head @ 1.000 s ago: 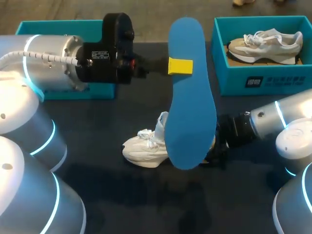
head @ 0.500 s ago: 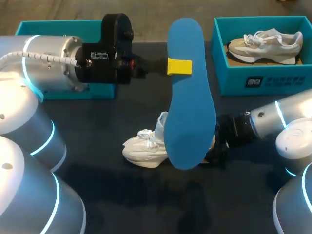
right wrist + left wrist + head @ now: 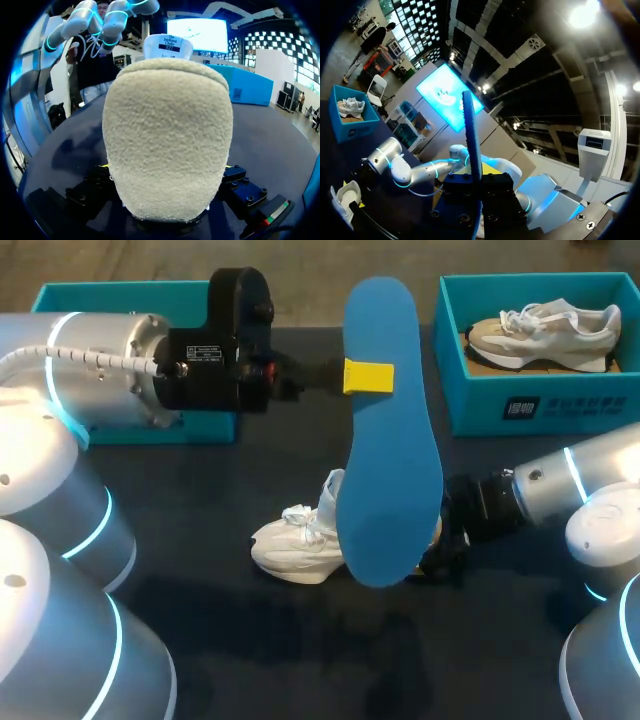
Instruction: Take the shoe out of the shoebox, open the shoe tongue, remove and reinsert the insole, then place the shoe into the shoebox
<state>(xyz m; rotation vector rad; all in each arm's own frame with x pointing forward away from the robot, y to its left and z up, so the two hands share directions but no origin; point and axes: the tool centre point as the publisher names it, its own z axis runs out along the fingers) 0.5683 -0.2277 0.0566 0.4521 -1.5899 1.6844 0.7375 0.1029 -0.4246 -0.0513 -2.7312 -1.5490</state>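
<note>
My left gripper (image 3: 368, 375) is shut on a blue insole (image 3: 385, 470), holding it high above the table; in the left wrist view the insole (image 3: 471, 135) stands edge-on out of that gripper (image 3: 476, 184). Under it a white shoe (image 3: 295, 540) stands upright on the dark table, its rear half hidden by the insole. My right gripper (image 3: 440, 555) is at the shoe's heel. In the right wrist view the fuzzy beige heel (image 3: 167, 135) fills the space between the open fingers of this gripper (image 3: 167, 167).
A teal shoebox (image 3: 520, 405) at the back right holds a second, beige shoe (image 3: 545, 330). Another teal box (image 3: 110, 295) sits at the back left behind my left arm. The table's near part (image 3: 250, 650) is bare.
The right gripper's fingers have spread a little at the shoe's heel. The left arm and the insole have not moved.
</note>
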